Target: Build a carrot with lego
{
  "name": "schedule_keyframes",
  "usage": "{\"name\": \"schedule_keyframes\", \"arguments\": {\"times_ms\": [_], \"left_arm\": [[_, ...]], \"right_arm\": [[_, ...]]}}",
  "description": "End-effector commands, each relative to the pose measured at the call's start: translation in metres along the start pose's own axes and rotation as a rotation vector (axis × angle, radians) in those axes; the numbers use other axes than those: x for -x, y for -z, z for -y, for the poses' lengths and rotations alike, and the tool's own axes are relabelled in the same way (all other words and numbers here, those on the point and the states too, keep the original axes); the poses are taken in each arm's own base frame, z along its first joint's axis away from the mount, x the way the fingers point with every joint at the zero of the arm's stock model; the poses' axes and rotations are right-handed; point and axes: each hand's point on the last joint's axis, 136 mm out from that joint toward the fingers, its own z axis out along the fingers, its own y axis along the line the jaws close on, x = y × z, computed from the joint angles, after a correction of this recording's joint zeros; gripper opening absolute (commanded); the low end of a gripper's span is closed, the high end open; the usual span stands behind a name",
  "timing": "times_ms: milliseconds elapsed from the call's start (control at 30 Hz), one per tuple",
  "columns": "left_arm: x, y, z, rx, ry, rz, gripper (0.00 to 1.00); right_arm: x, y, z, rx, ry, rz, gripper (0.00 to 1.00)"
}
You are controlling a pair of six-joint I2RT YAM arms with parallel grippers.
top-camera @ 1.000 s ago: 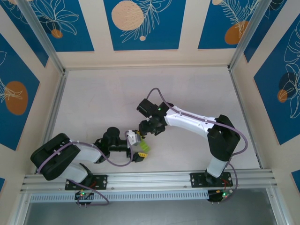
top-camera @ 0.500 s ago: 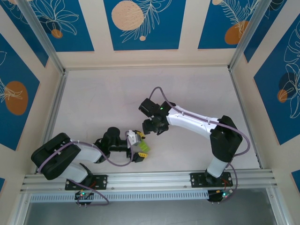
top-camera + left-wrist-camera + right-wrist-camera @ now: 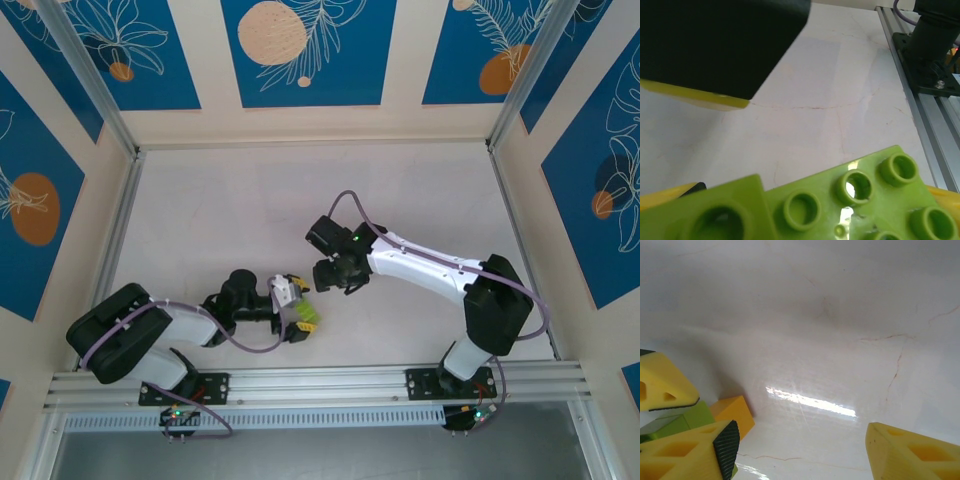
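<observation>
My left gripper (image 3: 297, 312) is open around the partly built carrot, a cluster of lime-green bricks (image 3: 304, 316). In the left wrist view their studded tops (image 3: 840, 200) cover the lower part, between yellow fingertips (image 3: 670, 191). My right gripper (image 3: 320, 277) hovers just right of and beyond it, open with nothing between its yellow fingers (image 3: 690, 455). The right wrist view has an orange brick (image 3: 732, 412) touching a lime-green brick (image 3: 687, 420) at the lower left, just off the left finger. I cannot tell whether these two are joined.
A white tabletop (image 3: 220, 220) spreads behind both arms, walled by blue-patterned panels. An aluminium rail (image 3: 320, 380) with both arm bases runs along the near edge. The right arm's base mount (image 3: 930, 55) sits at the upper right of the left wrist view.
The right arm has swung slightly right, bringing its gripper away from the bricks on the left. The left arm has stayed put.
</observation>
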Motion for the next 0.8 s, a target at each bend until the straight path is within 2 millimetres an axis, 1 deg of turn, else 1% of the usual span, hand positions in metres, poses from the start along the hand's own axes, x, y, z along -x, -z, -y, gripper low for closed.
{"name": "schedule_keyframes", "arguments": {"times_ms": [0,167,267,400,633,767], "left_arm": [[0.012,-0.005,-0.009,0.034,-0.026,0.023,0.99],[0.009,-0.013,-0.018,0.044,-0.013,0.011,0.99],[0.009,-0.015,-0.019,0.041,-0.008,0.016,0.99],[0.011,-0.012,-0.018,0.044,-0.012,0.027,0.99],[0.008,-0.002,-0.009,0.023,-0.019,0.030,0.99],[0.006,-0.001,-0.002,-0.010,-0.003,0.034,0.99]], "right_arm": [[0.001,0.008,-0.001,0.030,-0.012,0.021,0.69],[0.000,0.008,0.001,0.036,-0.016,0.031,0.69],[0.000,0.009,0.004,0.038,-0.022,0.036,0.69],[-0.001,0.012,0.010,0.039,-0.030,0.042,0.69],[-0.001,0.016,0.015,0.045,-0.045,0.056,0.69],[0.005,0.015,0.013,0.048,-0.041,0.059,0.69]]}}
